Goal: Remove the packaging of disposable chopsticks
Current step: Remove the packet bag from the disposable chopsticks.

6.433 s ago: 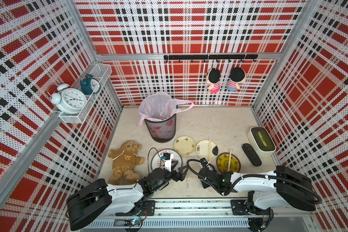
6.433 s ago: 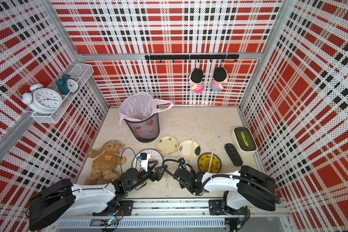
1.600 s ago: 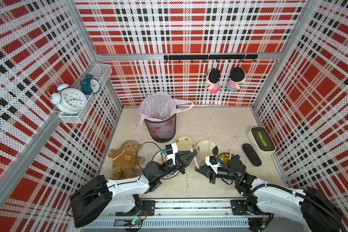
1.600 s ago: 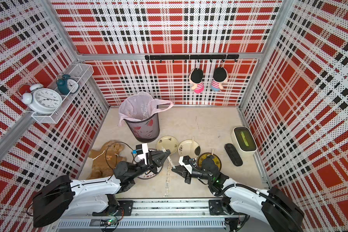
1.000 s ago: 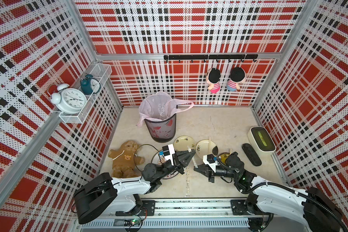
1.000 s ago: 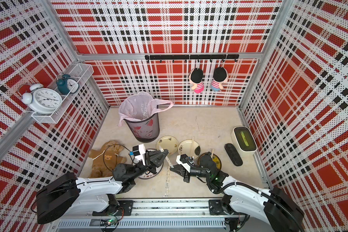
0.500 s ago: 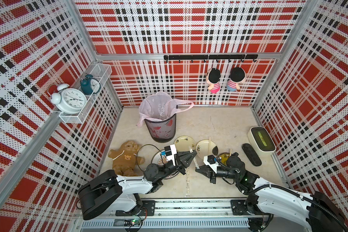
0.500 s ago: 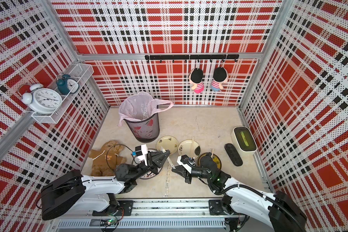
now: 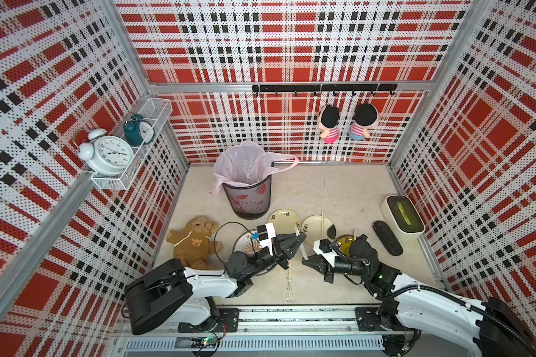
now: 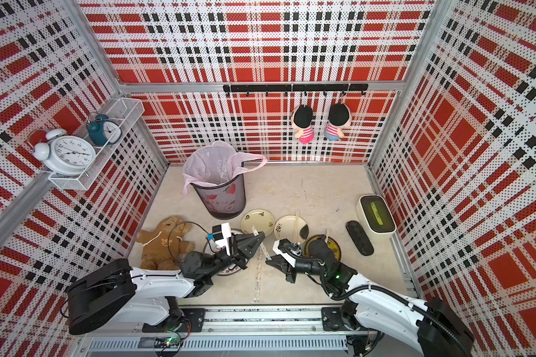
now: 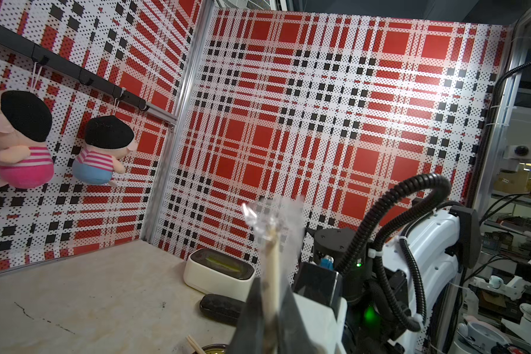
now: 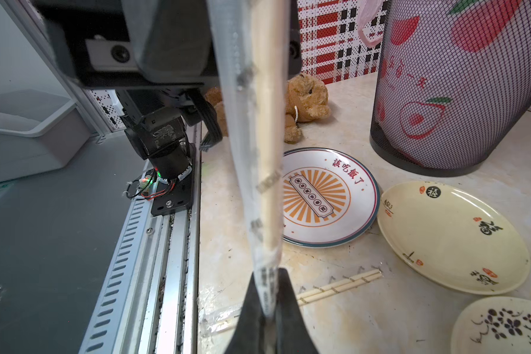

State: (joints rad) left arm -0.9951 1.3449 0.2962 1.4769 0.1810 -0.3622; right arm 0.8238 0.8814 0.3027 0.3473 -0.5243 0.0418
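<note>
- Plaid walls [image 9: 291, 46], in both top views: left gripper [image 9: 302, 238] and right gripper [image 9: 304, 262] each clamp one end of the packaging [image 9: 302, 250], just beside the sunburst plate [image 9: 240, 244]
- Left wrist: disposable chopsticks [image 11: 272, 275] poke from crinkled packaging [image 11: 273, 220] past closed jaws
- Right wrist: packaging [image 12: 246, 153] crosses in front of the sunburst plate [image 12: 362, 196]

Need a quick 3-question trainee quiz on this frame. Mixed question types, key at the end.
1. True or false: the left pincer and the right pincer are both shut on the same wrapped chopsticks.
2. Where does the second wrapped pair lie? A. in the bin. B. flat on the table, between the two arms. C. on the teddy bear.
3. How many plates are on the table?
Key: 1 true; 2 B; 3 four.
</note>
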